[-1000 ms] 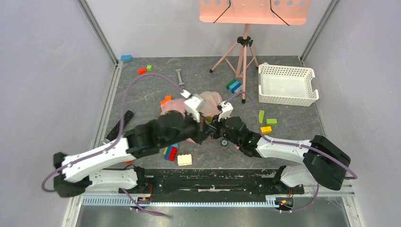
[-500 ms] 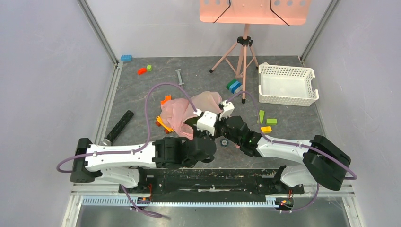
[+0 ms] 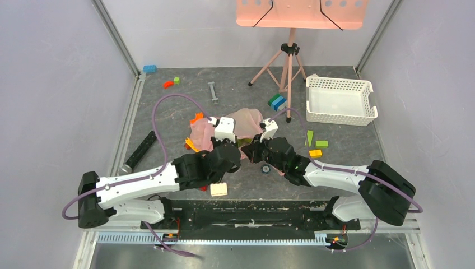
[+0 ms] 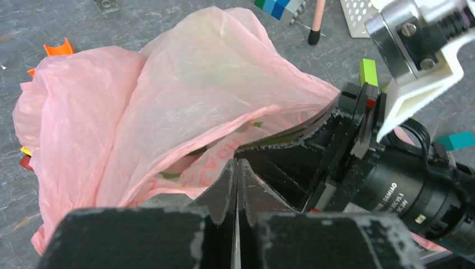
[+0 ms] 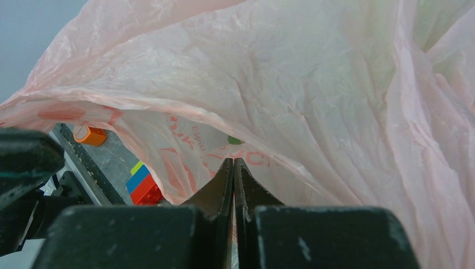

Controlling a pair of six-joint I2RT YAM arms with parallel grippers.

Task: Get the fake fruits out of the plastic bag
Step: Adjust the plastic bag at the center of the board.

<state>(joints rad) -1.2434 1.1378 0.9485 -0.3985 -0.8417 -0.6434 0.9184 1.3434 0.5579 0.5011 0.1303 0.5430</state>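
Now left claw point(image 4: 235, 162), right claw point(image 5: 233, 161) both clamped onto rim of crinkly translucent pink plastic bag point(image 4: 168, 95).

Red print on the plastic bag point(image 4: 168, 95) and white on a black cylinder point(image 4: 411, 193), both illegible.

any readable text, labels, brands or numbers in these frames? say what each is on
Red print on the plastic bag: letters show through the crinkled film, too folded and faint to read.
White lettering on the black cylinder on the right arm, left wrist view: too blurred to quote reliably.
No other text visible in any view.
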